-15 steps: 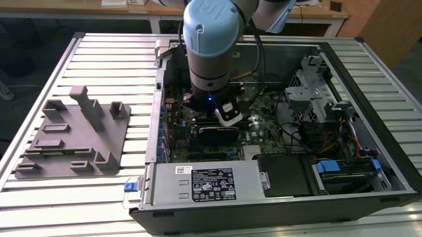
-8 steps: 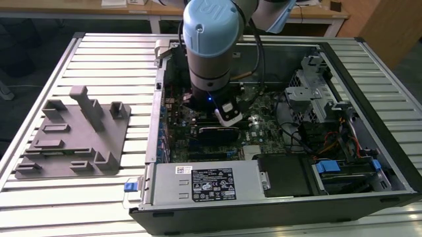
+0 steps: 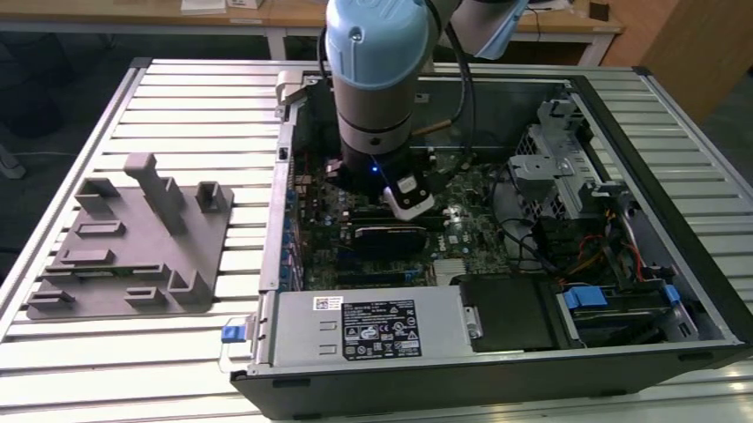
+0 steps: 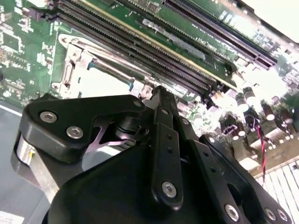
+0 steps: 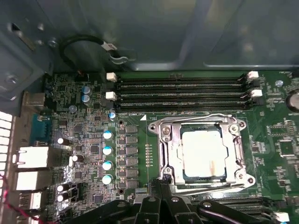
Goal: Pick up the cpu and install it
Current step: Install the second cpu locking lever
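Note:
The cpu (image 5: 204, 153), a pale silver square, lies flat inside the metal-framed motherboard socket (image 5: 239, 154) below the memory slots. In the second wrist view the cpu (image 4: 100, 83) is a bright patch just beyond my black fingertips. My gripper (image 5: 160, 183) is beside the socket's corner, apart from the cpu's top, its fingers closed together with nothing between them. In the exterior view the gripper (image 3: 398, 218) hangs low inside the open computer case (image 3: 636, 211), over the middle of the green motherboard.
A grey plastic tray (image 3: 130, 238) with upright posts sits on the slatted table at the exterior view's left. Memory slots (image 5: 182, 93), capacitors (image 5: 107, 156), cables (image 3: 553, 247), a drive cage (image 3: 553, 150) and the power supply (image 3: 365, 326) crowd the case.

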{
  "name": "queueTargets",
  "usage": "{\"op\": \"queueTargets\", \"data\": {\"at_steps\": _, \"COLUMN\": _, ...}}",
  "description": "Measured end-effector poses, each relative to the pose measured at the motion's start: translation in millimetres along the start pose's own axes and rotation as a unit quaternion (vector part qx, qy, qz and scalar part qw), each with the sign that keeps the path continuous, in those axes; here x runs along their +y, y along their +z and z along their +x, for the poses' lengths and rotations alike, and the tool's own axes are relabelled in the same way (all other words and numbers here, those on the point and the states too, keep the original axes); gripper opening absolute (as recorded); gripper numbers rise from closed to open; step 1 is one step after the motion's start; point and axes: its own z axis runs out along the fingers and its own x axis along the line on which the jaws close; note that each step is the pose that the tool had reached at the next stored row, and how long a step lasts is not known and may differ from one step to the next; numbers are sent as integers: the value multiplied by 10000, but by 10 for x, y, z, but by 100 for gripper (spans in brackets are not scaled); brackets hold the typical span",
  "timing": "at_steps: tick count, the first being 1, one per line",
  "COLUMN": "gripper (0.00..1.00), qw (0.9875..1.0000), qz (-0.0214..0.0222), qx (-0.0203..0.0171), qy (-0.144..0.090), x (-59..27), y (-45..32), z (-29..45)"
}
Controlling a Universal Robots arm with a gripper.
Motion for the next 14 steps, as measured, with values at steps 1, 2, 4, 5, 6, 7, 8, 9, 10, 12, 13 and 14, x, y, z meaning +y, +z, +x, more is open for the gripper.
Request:
{"op": "queueTargets", "data": {"at_steps": 1, "gripper": 11, "qw": 10000, "qz": 0, "qx": 0, "qy": 0, "x": 6, "y": -23, "z": -1}}
{"op": "queueTargets", "data": {"at_steps": 2, "gripper": 11, "qw": 10000, "qz": 0, "qx": 0, "qy": 0, "x": 14, "y": -51, "z": -2}}
{"op": "queueTargets", "data": {"at_steps": 4, "gripper": 11, "qw": 10000, "qz": 0, "qx": 0, "qy": 0, "x": 28, "y": -103, "z": -5}}
{"op": "queueTargets", "data": {"at_steps": 5, "gripper": 11, "qw": 10000, "qz": 1, "qx": 0, "qy": 0, "x": 35, "y": -129, "z": -7}}
{"op": "queueTargets", "data": {"at_steps": 6, "gripper": 11, "qw": 10000, "qz": 3, "qx": 0, "qy": 0, "x": 42, "y": -154, "z": -8}}
{"op": "queueTargets", "data": {"at_steps": 7, "gripper": 11, "qw": 10000, "qz": 9, "qx": 0, "qy": 0, "x": 49, "y": -178, "z": -10}}
{"op": "queueTargets", "data": {"at_steps": 8, "gripper": 11, "qw": 10000, "qz": 22, "qx": -1, "qy": 0, "x": 55, "y": -199, "z": -12}}
{"op": "queueTargets", "data": {"at_steps": 9, "gripper": 11, "qw": 10000, "qz": 44, "qx": -3, "qy": 1, "x": 60, "y": -215, "z": -15}}
{"op": "queueTargets", "data": {"at_steps": 10, "gripper": 11, "qw": 10000, "qz": 81, "qx": -7, "qy": 4, "x": 65, "y": -227, "z": -18}}
{"op": "queueTargets", "data": {"at_steps": 12, "gripper": 11, "qw": 9998, "qz": 192, "qx": -14, "qy": 11, "x": 71, "y": -246, "z": -25}}
{"op": "queueTargets", "data": {"at_steps": 13, "gripper": 11, "qw": 9997, "qz": 252, "qx": -18, "qy": 15, "x": 74, "y": -251, "z": -28}}
{"op": "queueTargets", "data": {"at_steps": 14, "gripper": 11, "qw": 9996, "qz": 291, "qx": -22, "qy": 17, "x": 77, "y": -251, "z": -31}}
